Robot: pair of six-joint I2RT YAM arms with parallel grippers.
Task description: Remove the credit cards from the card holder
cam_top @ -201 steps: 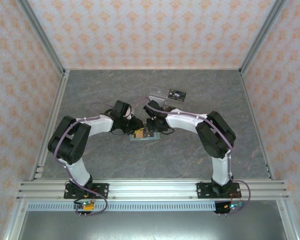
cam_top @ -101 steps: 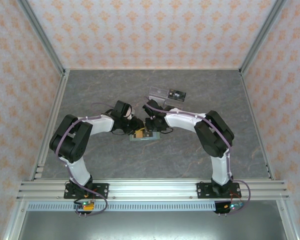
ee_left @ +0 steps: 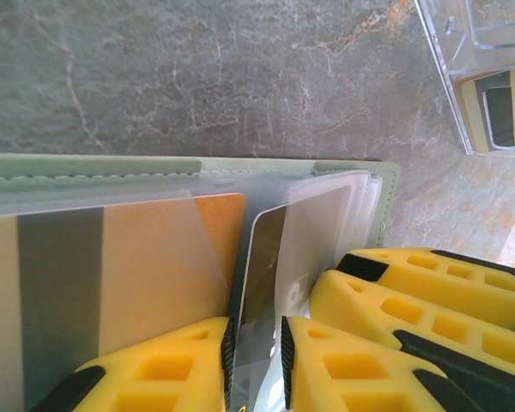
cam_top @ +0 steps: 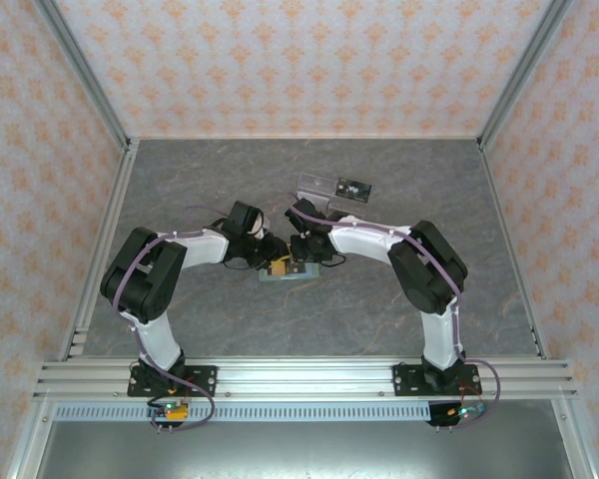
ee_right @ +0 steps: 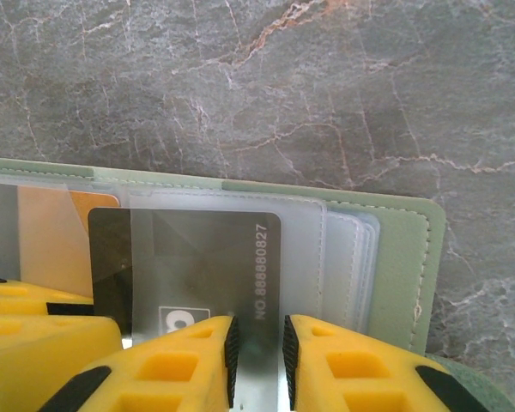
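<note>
The pale green card holder (cam_top: 281,271) lies open in the middle of the table, its green edge (ee_left: 94,165) along the top of the left wrist view and its right flap (ee_right: 403,257) in the right wrist view. An orange credit card (ee_left: 146,275) sits in a clear sleeve. A dark credit card (ee_right: 197,257) with a printed number sticks out of its sleeve to the left. My left gripper (ee_left: 256,330) is partly open around that dark card (ee_left: 257,275), seen edge-on between the pads. My right gripper (ee_right: 257,330) rests over the sleeve, jaws narrowly apart; its fingers (ee_left: 412,292) lie beside the left gripper.
A clear acrylic stand (cam_top: 334,187) holding a dark card stands just behind the card holder, also at the top right corner (ee_left: 489,77) of the left wrist view. Aluminium frame rails and patterned walls enclose the grey marbled table (cam_top: 429,200).
The left arm's elbow has shifted slightly to the right; both grippers and the card holder stay where they were.
</note>
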